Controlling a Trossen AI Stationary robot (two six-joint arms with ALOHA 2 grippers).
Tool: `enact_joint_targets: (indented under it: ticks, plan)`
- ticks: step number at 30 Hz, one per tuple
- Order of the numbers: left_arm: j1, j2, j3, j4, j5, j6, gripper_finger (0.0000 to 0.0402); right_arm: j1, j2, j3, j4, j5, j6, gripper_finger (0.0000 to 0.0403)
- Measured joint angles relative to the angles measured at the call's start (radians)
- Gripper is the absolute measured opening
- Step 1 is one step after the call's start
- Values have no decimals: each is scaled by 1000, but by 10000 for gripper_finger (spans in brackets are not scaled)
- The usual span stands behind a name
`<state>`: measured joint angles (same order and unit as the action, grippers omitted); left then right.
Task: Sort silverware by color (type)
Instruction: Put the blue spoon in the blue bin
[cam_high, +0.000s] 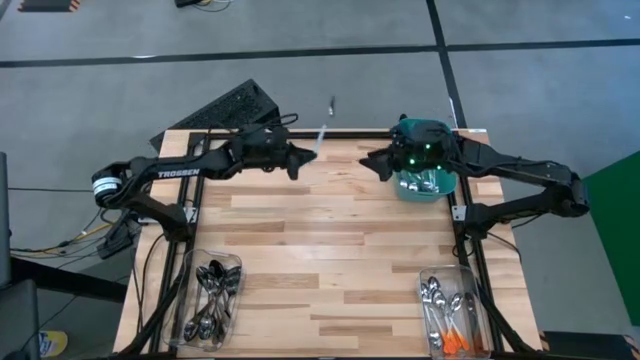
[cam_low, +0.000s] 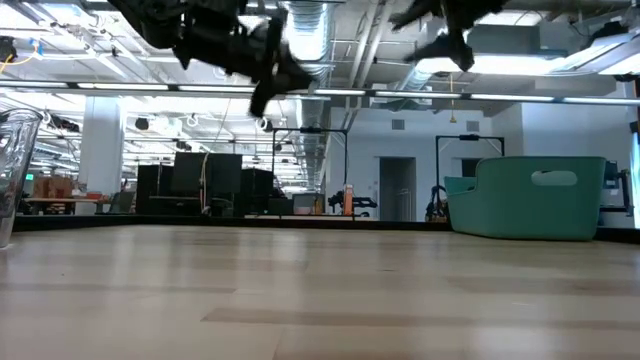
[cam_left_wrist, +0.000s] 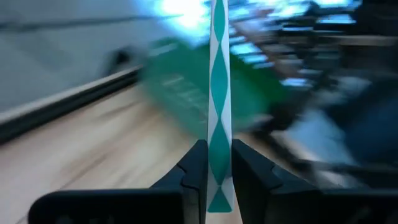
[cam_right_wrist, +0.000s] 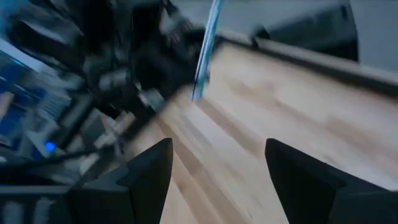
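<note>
A light-blue-handled spoon, apparently pinched near its end by the closed left gripper, could be swung loose; the right gripper is held empty, wide open.

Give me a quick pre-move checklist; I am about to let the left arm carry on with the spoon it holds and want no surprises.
1. Grip: left gripper fingers clamp a spoon with a teal-and-white patterned handle: ok.
2. Spoon bowl end: not clear in any view: cannot tell.
3. Right gripper out of the way: open and empty over the teal tub, but close to the left gripper: not ok.
4. Dark-spoon bin at the table's near left corner, unobstructed: ok.
5. Bin with the orange handles at the near right corner, unobstructed: ok.
6. A bin for this handle colour: none seen: cannot tell.
</note>
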<state>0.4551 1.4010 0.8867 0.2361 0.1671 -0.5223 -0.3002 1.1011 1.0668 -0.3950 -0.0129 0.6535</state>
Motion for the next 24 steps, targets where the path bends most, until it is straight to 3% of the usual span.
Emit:
enact_joint_targets:
  ticks: [4, 10, 24]
  plan:
    - [-29, 0, 1, 174, 171, 75, 38, 13, 0, 0, 155, 21, -57, 281]
    - [-67, 0, 1, 246, 285, 115, 39, 26, 0, 0, 382, 33, -161, 281]
    - [-110, 0, 51, 334, 272, 111, 40, 54, 102, -1, 548, -78, -192, 281]
